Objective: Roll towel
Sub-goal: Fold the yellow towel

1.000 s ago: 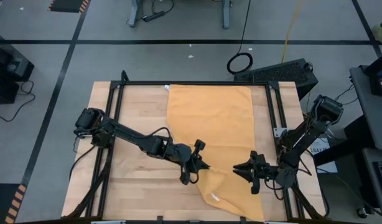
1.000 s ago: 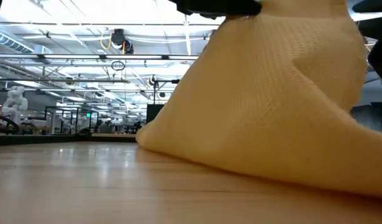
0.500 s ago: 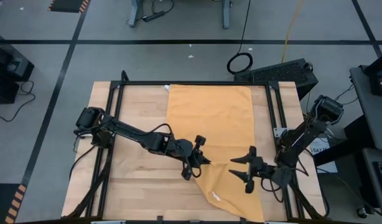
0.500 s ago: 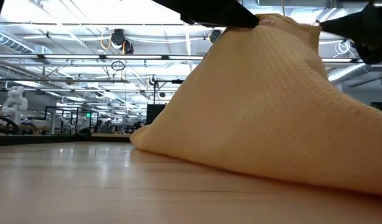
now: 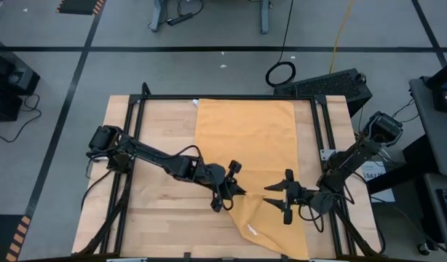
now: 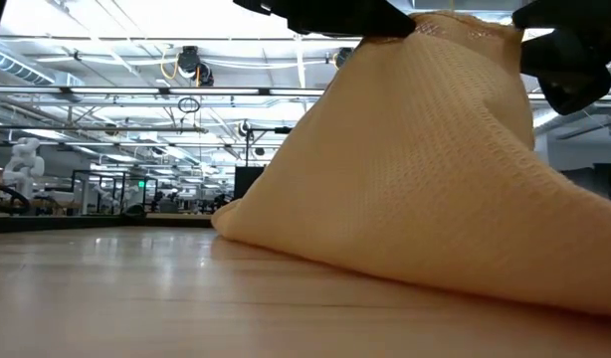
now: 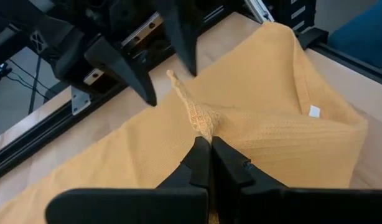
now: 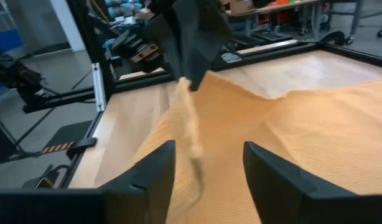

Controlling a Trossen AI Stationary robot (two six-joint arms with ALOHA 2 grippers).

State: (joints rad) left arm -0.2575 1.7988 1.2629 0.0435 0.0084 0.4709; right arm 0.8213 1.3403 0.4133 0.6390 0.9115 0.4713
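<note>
The mustard-yellow towel [image 5: 252, 145] lies spread lengthwise on the wooden table, its far end flat. Its near part is drawn up into a peak [image 6: 455, 30]. A small white tag [image 5: 251, 231] shows near its near end. My left gripper [image 5: 236, 191] is shut on the towel at its left edge. My right gripper [image 5: 273, 196] is open over the towel and faces the left one. Its fingers [image 8: 158, 171] stand on either side of the raised ridge [image 8: 188, 134]. My left gripper pinches a raised fold of the towel [image 7: 202, 127] between its two shut fingers, at the towel's left edge in its near half. The fingers come from the table's left, slanting down. The fold stands up as a ridge clear of the table; the rest of the towel lies on the wood.
A black metal frame [image 5: 136, 109] runs round the tabletop. Bare wood [image 5: 158, 225] lies left of the towel. A cable loop [image 5: 280, 73] and a dark case [image 5: 333, 84] lie on the floor beyond the far edge.
My right gripper has opened and let go of the towel, then gone toward the table's left, nearer my left gripper. The towel's raised part on the right side has sunk. The peak at my left gripper stays up.
</note>
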